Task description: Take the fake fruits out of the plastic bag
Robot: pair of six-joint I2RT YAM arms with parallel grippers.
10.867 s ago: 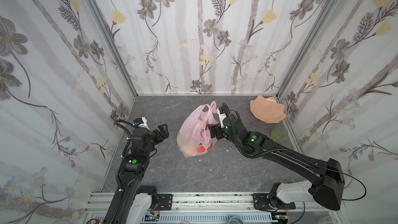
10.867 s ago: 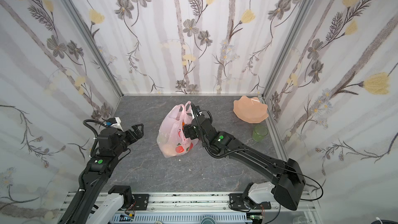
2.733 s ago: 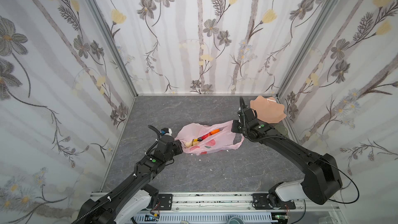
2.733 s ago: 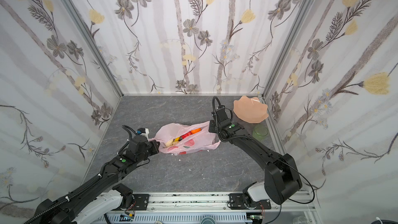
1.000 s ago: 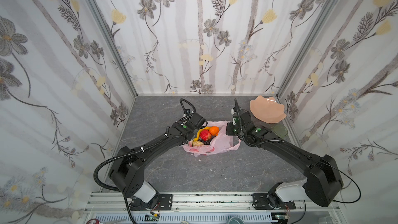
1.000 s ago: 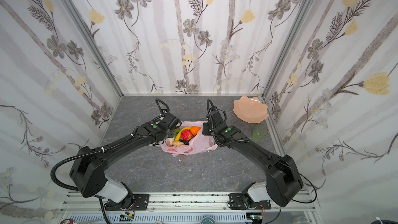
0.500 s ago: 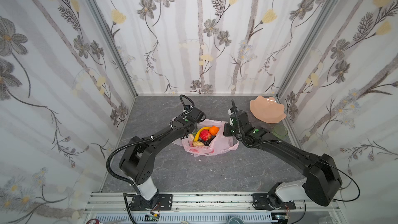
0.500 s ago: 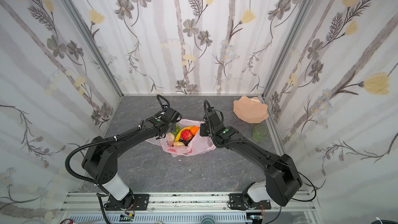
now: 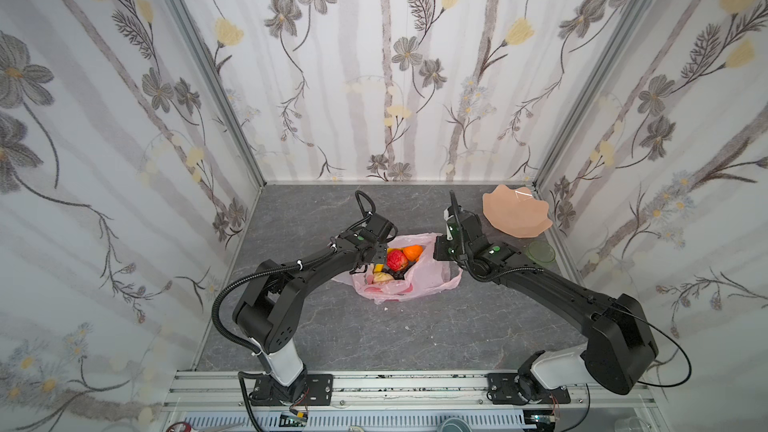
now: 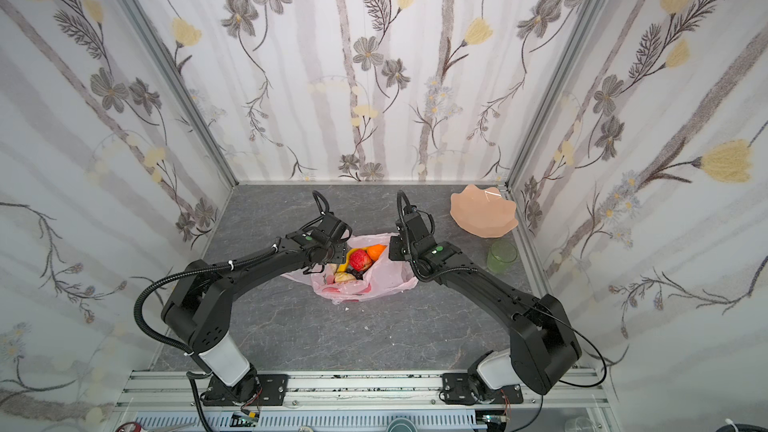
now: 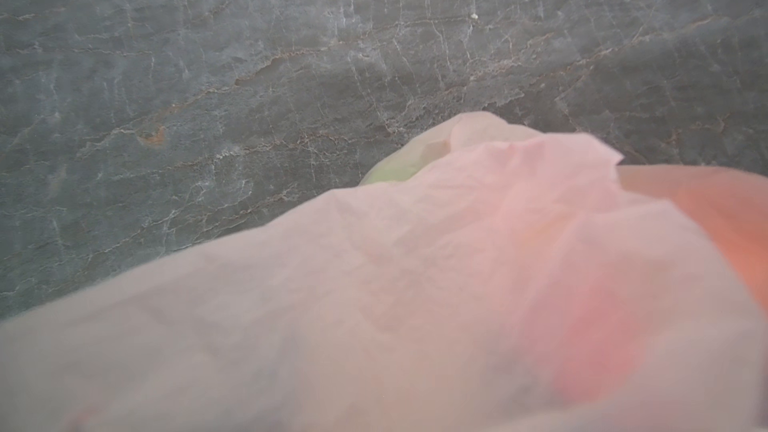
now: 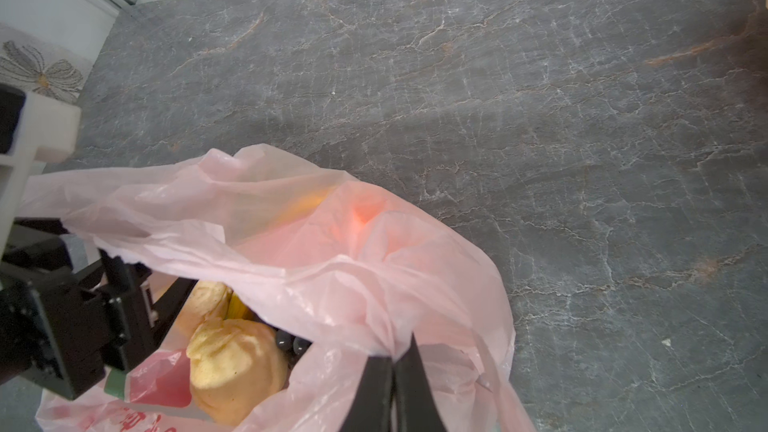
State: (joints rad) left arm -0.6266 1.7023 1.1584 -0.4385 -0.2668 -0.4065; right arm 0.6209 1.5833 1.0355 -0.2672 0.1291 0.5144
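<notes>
In both top views the fake fruits [image 9: 397, 261] sit heaped inside the plastic bag [image 9: 424, 280], none out on the table [image 9: 332, 326] (so the emptying is all left to do). The left wrist view is veiled by the bag's film. In the right wrist view the right gripper [image 12: 398, 361] pinches the bag's rim with closed jaws, while the left gripper [image 12: 141, 297] reaches into the mouth, jaws apart and seemingly empty

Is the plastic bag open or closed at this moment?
Open: the mouth of the plastic bag gapes, the red apple and orange show inside, and the right gripper pinches its rim.
</notes>
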